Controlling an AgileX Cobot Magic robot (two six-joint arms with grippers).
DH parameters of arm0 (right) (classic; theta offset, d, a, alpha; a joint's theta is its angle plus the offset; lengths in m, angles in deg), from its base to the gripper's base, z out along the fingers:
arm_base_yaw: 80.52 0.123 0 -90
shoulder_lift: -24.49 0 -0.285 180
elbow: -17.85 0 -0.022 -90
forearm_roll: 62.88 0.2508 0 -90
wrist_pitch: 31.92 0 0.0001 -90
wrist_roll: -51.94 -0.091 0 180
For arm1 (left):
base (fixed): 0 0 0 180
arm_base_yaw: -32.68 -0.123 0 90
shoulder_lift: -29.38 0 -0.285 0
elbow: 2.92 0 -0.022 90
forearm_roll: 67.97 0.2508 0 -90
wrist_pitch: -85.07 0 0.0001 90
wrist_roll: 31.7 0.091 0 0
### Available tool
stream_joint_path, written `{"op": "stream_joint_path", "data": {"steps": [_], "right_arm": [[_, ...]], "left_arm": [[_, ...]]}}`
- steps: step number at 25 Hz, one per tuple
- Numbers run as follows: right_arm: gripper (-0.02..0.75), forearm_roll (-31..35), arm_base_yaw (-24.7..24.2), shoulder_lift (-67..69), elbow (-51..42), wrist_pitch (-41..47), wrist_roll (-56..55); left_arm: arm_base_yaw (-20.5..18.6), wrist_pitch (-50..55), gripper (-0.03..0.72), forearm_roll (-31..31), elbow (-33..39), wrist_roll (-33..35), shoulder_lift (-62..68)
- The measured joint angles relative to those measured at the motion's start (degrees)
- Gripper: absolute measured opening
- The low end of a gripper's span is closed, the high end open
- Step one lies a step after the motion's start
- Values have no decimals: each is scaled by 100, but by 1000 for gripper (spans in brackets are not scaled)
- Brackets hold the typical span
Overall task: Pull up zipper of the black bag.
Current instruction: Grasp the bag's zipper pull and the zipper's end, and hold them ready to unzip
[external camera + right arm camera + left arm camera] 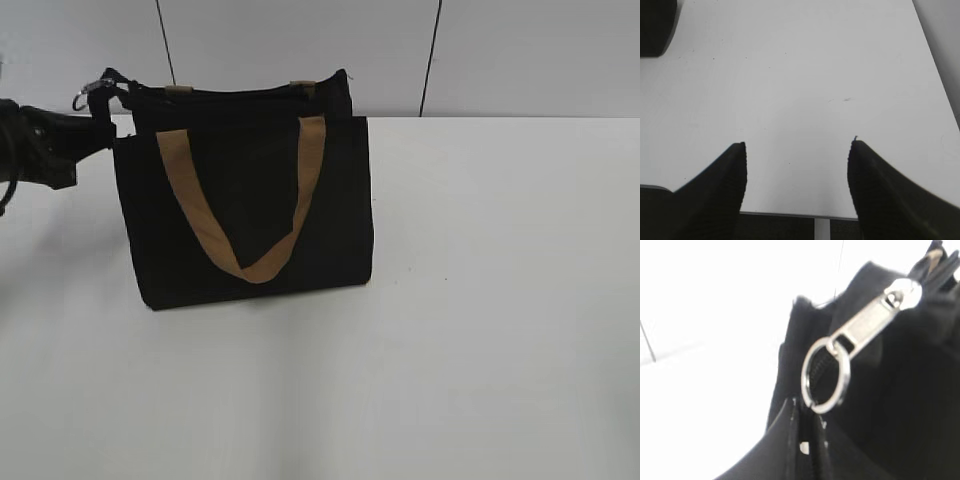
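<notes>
The black bag (250,200) stands upright on the white table (480,300), its tan strap handles (195,215) hanging down the front. The zipper's silver pull tab (870,325) with a metal ring (826,375) sticks out at the bag's top left end; it also shows in the exterior view (86,97). My left gripper (805,440) is at that corner, its black fingers pressed together just under the ring, which looks free of them. My right gripper (796,150) is open and empty above bare table; it is out of the exterior view.
A grey panelled wall (300,40) runs behind the table. A corner of the bag (655,25) shows at the top left of the right wrist view. The table's near edge (790,214) lies under the right gripper.
</notes>
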Motion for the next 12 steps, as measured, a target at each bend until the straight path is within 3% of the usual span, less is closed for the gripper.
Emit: {"op": "stream_joint_path", "data": {"steps": [12], "right_arm": [[484,0,0,0,0,0,0]], "left_arm": [[132,923,16,145,5,-253,-1479]]}}
